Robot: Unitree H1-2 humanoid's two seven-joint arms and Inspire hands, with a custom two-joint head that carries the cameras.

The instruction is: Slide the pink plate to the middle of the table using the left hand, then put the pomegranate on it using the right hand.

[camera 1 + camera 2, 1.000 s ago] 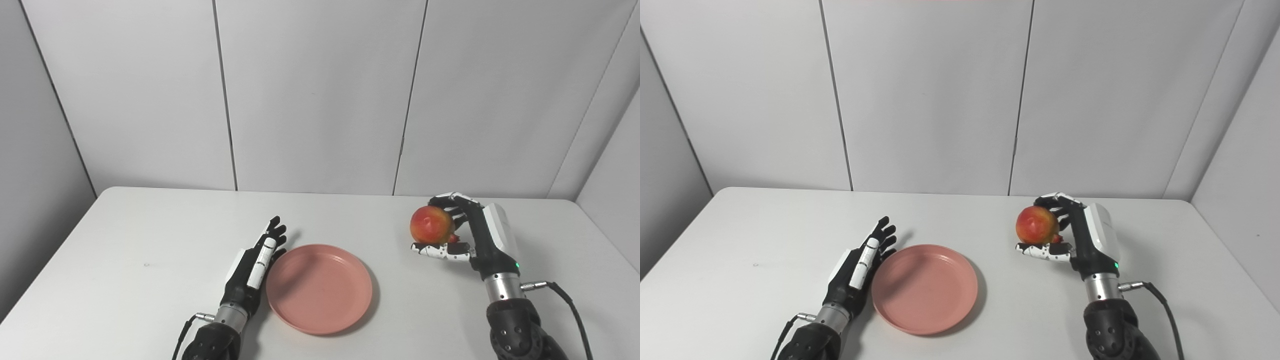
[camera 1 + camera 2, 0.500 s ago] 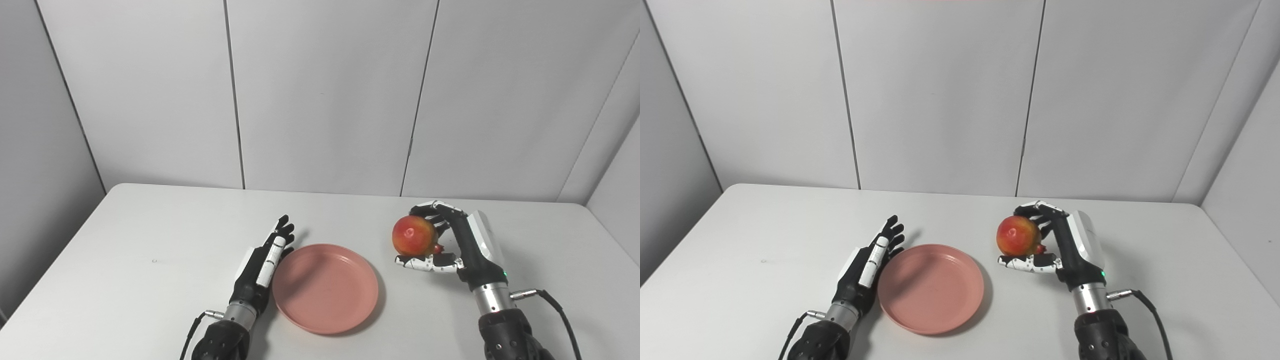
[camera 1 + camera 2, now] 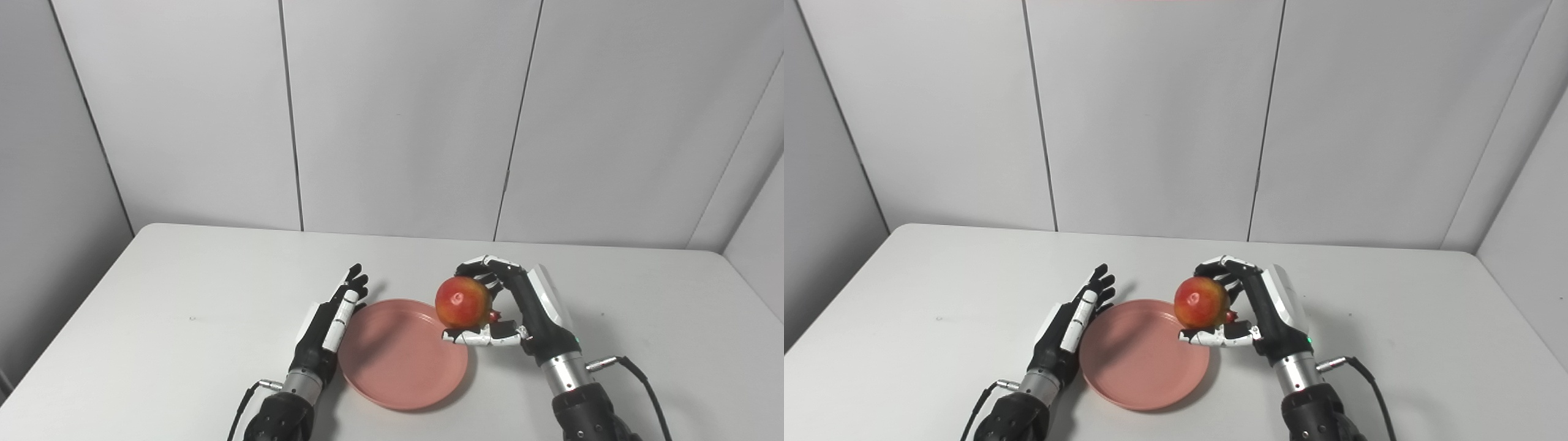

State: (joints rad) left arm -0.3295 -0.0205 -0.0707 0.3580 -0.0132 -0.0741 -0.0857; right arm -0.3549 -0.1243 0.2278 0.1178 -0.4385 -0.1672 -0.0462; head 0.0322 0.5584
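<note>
The right hand (image 3: pixel 520 309), fingers clamped on the pomegranate (image 3: pixel 463 302), carries it above the pink plate's (image 3: pixel 392 367) right rim for placing, while the left hand (image 3: pixel 327 318), fingers apart, stays beside the plate's left edge.

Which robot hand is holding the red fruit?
The right robot hand grips the pomegranate above the plate's edge; the left robot hand lies open beside it.

White table (image 3: pixel 153 318) stands against grey wall panels (image 3: pixel 398 110).

plate (image 3: pixel 398 361) top: bare | left hand (image 3: pixel 327 321) touching left rim | table (image 3: pixel 184 318): open elsewhere
</note>
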